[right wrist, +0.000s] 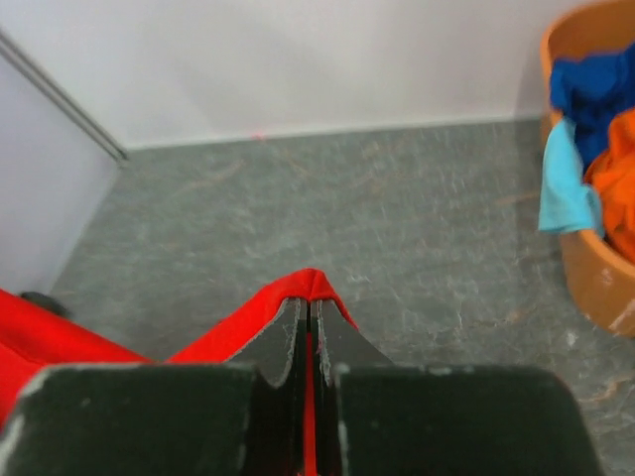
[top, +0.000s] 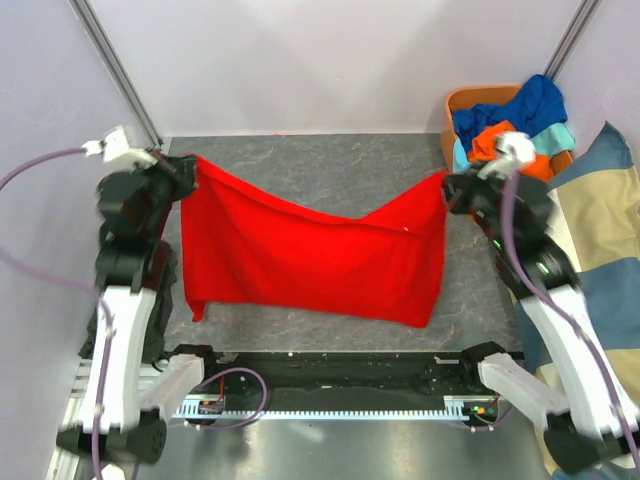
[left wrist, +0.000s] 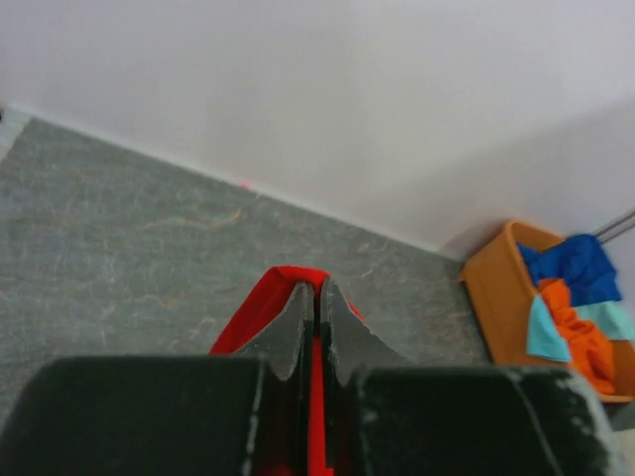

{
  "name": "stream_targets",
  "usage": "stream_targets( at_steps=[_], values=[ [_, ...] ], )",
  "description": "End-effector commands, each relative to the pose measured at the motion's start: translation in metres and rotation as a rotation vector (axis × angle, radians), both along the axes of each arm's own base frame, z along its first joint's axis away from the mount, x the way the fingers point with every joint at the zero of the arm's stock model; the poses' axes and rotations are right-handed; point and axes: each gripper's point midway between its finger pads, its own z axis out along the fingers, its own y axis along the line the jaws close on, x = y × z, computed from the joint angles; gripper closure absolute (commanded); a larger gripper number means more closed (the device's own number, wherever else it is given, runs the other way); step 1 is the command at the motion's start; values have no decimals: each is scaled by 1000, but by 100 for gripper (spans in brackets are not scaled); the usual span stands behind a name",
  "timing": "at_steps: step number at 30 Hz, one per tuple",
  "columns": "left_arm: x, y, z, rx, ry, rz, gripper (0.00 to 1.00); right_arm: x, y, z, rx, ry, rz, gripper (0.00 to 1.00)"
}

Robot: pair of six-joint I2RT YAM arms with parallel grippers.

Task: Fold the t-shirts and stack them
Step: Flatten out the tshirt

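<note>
Probably a robot lab cell: bare white walls [top: 330, 60], metal frame posts [top: 118, 70], grey tabletop [top: 330, 170].

A dark grey, stone-mottled work surface [top: 330, 165] runs back to a plain white back wall [top: 330, 60], with a pale side wall [top: 45, 80] on the left and slanting metal poles in the left [top: 115, 70] and right [top: 572, 35] corners. The light is soft and even, throwing only faint shadows, and a tiny red dot [top: 278, 131] shows where surface and back wall meet. An orange bin [top: 449, 125] stands in the far right corner, just beside a blue-and-beige checked cushion [top: 610, 200] along the right edge, and a ribbed metal rail [top: 330, 405] crosses the near edge.
</note>
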Motion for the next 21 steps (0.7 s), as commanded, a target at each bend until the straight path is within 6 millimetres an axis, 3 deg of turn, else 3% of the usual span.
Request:
stream_targets(
  at_steps=[1, 2, 3, 4, 5, 6, 7, 8, 9, 10, 12, 13, 14, 15, 17, 18, 19, 20, 21],
  values=[
    [81, 0, -37, -22, 33, 22, 98, 88, 14, -31, -16, -8, -66, 100],
    [94, -1, -45, -21, 46, 19, 98, 113, 19, -57, -60, 48, -72, 100],
    [123, -2, -74, -14, 118, 15, 98, 128, 20, -62, -75, 60, -81, 100],
    [137, -3, -61, -15, 86, 12, 98, 144, 18, -45, -66, 20, -94, 100],
    [151, -4, -68, -5, 101, 7, 98, 167, 21, -62, -84, 58, -98, 100],
    [174, -8, -84, -6, 127, -14, 98, 181, 18, -59, -84, 48, -107, 100],
    [189, -12, -62, -3, 79, -36, 98, 204, 22, -48, -79, 24, -107, 100],
    [200, -14, -57, -2, 71, -49, 98, 216, 23, -40, -80, 9, -102, 100],
    [220, -15, -70, -2, 101, -61, 98, 228, 21, 4, -59, -71, -108, 100],
    [227, -19, -32, -4, 36, -88, 98, 243, 25, -1, -68, -53, -93, 100],
    [235, -21, -4, -1, 3, -106, 98, 252, 23, 32, -60, -103, -83, 100],
    [234, -21, 39, 5, -78, -115, 98, 254, 23, 68, -51, -161, -80, 100],
    [231, -20, 50, 3, -78, -118, 98, 252, 21, 86, -44, -189, -85, 100],
    [219, -21, 89, -1, -149, -126, 98, 242, 15, 127, -24, -266, -94, 100],
    [184, -23, 130, -10, -216, -151, 98, 223, 17, 152, -19, -298, -57, 100],
    [172, -23, 136, -6, -229, -149, 98, 215, 16, 156, -21, -304, -51, 100],
    [133, -19, 167, 13, -302, -130, 98, 190, 13, 179, -5, -356, -46, 100],
    [119, -16, 171, 21, -315, -113, 98, 179, 12, 183, 0, -368, -42, 100],
    [113, -13, 156, 26, -288, -99, 98, 179, 12, 161, -5, -323, -41, 100]
  ],
)
